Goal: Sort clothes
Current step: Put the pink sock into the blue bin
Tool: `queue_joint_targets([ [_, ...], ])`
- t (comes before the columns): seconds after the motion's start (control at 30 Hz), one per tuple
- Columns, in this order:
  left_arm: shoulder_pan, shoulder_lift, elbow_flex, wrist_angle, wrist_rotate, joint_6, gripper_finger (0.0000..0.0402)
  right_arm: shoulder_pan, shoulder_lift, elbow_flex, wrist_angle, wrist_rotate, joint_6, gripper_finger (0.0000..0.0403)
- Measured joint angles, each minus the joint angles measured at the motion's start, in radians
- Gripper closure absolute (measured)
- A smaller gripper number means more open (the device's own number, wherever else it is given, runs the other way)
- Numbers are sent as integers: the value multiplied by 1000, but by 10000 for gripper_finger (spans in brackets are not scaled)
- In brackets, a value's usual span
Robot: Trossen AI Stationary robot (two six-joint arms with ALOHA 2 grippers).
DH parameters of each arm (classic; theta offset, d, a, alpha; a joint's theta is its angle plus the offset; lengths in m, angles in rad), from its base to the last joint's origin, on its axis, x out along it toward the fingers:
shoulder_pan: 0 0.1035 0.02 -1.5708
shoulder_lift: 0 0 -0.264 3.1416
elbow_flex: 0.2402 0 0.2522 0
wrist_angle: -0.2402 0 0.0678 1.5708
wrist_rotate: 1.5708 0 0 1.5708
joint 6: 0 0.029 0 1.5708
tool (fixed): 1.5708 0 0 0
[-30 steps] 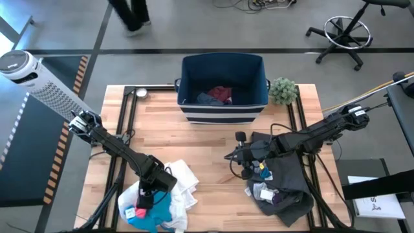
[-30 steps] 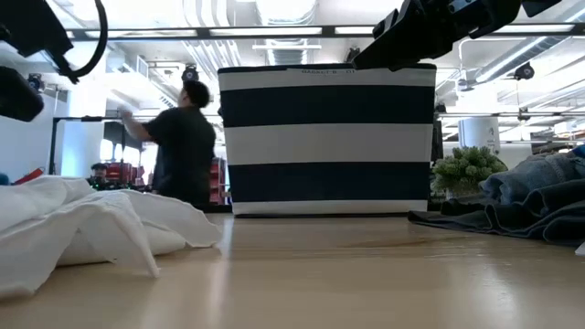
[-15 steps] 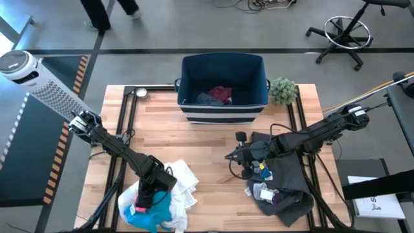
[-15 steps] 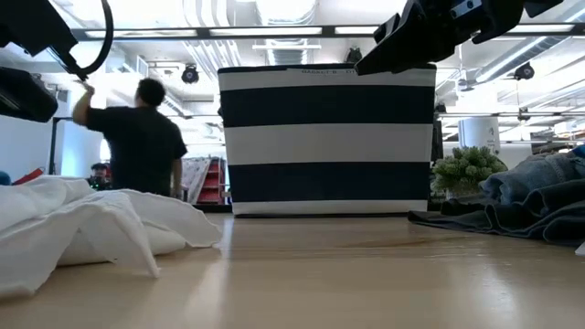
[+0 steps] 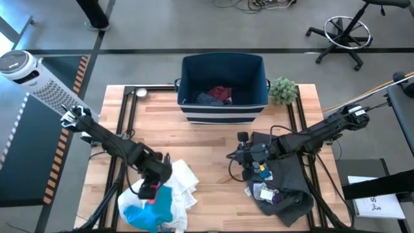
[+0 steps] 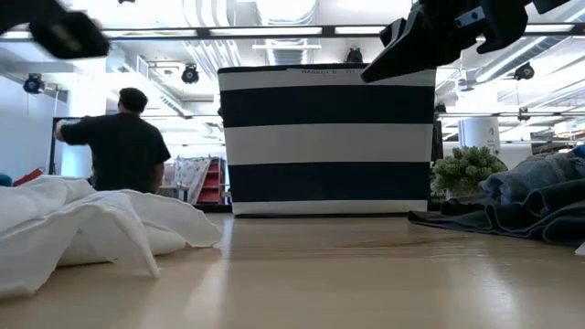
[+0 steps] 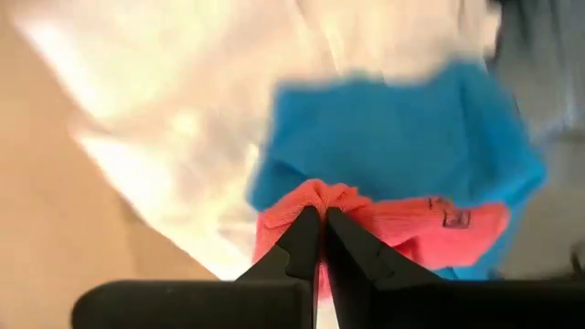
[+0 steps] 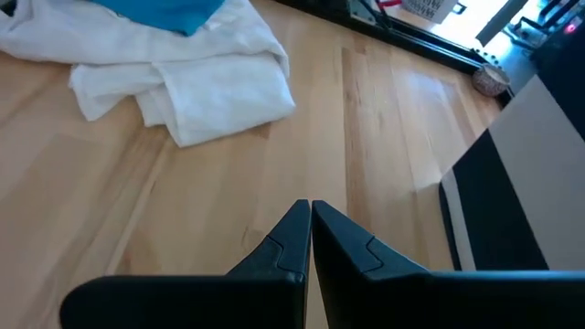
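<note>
At the table's near left lies a pile of clothes: a large white garment (image 5: pixel 184 184), a teal-blue piece (image 5: pixel 155 210) on it, and a small red piece (image 5: pixel 150 190). My left gripper (image 5: pixel 150 188) stands over this pile, shut on the red piece (image 7: pixel 384 224). My right gripper (image 5: pixel 231 157) hovers shut and empty above bare wood near the table's middle, beside the dark grey garment (image 5: pixel 288 178) that lies at the near right with small pieces on it. The low view shows the white garment (image 6: pixel 82 228) on the table. My left gripper pinches a bunched-up fold of the red piece (image 7: pixel 322 194) between its two fingertips. The fingers come from above, pointing down. The rest of the red piece spreads below the fingers over the teal-blue piece (image 7: pixel 402 137); whether it hangs clear of that piece, I cannot tell.
A navy bin with white stripes (image 5: pixel 223 84) stands at the far middle with a few pieces inside. A small green plant (image 5: pixel 283 90) sits to its right. Bare wood (image 5: pixel 207 136) lies between the bin and both piles. A person (image 6: pixel 119 137) moves in the room behind.
My left gripper has shut on the red piece and then risen, moving a little toward the far edge. The red piece has been drawn up with it from the near-left part of the pile. The white and teal-blue clothes have stayed in place.
</note>
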Motion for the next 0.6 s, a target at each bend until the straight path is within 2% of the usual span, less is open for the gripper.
queue_joint_targets([
  [0.2,90,-75,82,10,-308,78,401,5,-40,-19,1,16,0,403],
  [0.33,184,-122,112,120,-459,202,401,19,-85,-54,13,17,-3,403],
  [0.47,294,-166,107,344,-513,396,401,22,-135,-114,79,17,-23,403],
  [0.6,423,-181,95,581,-522,614,402,21,-192,-172,142,16,-44,403],
])
